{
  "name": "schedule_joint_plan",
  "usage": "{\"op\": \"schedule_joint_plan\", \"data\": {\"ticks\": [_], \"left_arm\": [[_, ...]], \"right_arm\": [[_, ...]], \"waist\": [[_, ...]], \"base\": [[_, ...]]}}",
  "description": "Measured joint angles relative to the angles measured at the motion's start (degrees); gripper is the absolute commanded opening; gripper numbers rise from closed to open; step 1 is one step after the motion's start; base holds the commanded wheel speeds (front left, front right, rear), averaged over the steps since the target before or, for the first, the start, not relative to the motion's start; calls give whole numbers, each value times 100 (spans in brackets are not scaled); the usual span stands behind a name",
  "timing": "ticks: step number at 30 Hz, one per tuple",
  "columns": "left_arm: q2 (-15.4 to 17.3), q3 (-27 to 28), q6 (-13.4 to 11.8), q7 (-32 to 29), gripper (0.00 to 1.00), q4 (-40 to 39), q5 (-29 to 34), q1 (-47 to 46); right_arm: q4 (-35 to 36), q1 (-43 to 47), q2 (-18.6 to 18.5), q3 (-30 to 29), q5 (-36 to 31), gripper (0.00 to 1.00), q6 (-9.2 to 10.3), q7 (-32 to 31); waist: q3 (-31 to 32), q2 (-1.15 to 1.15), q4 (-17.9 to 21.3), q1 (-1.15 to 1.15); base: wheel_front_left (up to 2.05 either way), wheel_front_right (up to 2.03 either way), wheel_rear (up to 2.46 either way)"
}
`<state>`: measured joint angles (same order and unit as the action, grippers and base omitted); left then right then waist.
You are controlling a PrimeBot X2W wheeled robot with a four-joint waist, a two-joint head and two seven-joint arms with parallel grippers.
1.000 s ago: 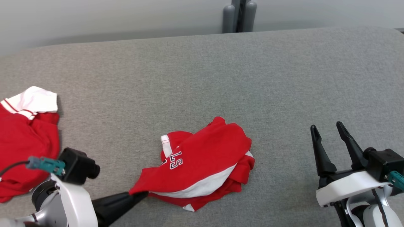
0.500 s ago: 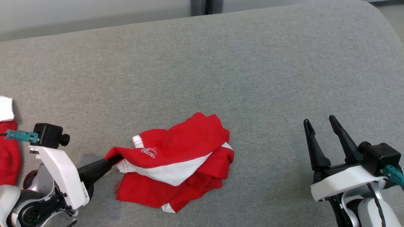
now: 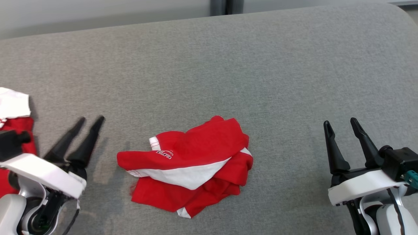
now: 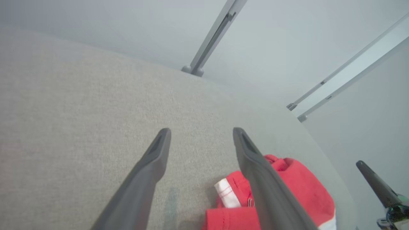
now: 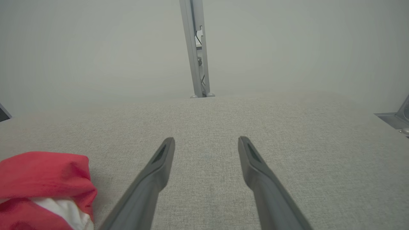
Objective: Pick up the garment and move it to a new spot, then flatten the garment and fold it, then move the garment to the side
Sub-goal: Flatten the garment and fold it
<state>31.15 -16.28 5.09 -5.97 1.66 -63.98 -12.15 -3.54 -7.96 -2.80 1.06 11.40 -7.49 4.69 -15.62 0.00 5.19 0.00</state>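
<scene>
While left gripper (image 3: 91,118) and right gripper (image 3: 339,121) gape empty, garment (image 3: 196,153) lies apart.

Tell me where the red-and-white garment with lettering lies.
Head view: the garment lies on the grey surface between the left gripper and right gripper, nearer the left.

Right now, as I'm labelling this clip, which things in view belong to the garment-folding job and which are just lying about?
In the job:
- crumpled red-and-white garment, mid-surface
- left tool, open, beside it
- right tool, open, further off
- grey padded surface under it

Probably just lying about:
- second red-and-white garment at the left edge
- grey post behind the surface
</scene>
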Motion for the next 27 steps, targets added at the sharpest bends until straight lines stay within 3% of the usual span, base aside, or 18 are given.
{"op": "schedule_joint_plan", "data": {"ticks": [2, 7, 13, 20, 27], "left_arm": [[-236, 247, -233, 705, 100, -66, 238, 25], [-488, 346, -882, 1741, 100, -244, 1174, 190], [-680, 454, -1642, 2061, 100, -647, 2364, 353], [-792, 325, -1855, 2087, 100, -833, 3317, 788], [-814, 162, -1876, 2089, 100, -613, 3549, 1053]], "right_arm": [[35, -1, -1, -35, -52, 100, 0, -13], [87, -2, 2, -81, -127, 100, 0, -63], [145, 11, 0, -140, -190, 100, 0, -125], [153, 155, 0, -159, -238, 100, 0, -222], [157, 376, 1, -124, -238, 100, 0, -301]], "waist": [[47, 0, -95, 0], [205, 0, -304, 0], [416, 0, -499, 0], [689, 0, -620, 0], [967, 0, -626, 0]], "base": [[0, 0, 0], [0, 0, 0], [0, 0, 0], [0, 0, 0], [0, 0, 0]]}}
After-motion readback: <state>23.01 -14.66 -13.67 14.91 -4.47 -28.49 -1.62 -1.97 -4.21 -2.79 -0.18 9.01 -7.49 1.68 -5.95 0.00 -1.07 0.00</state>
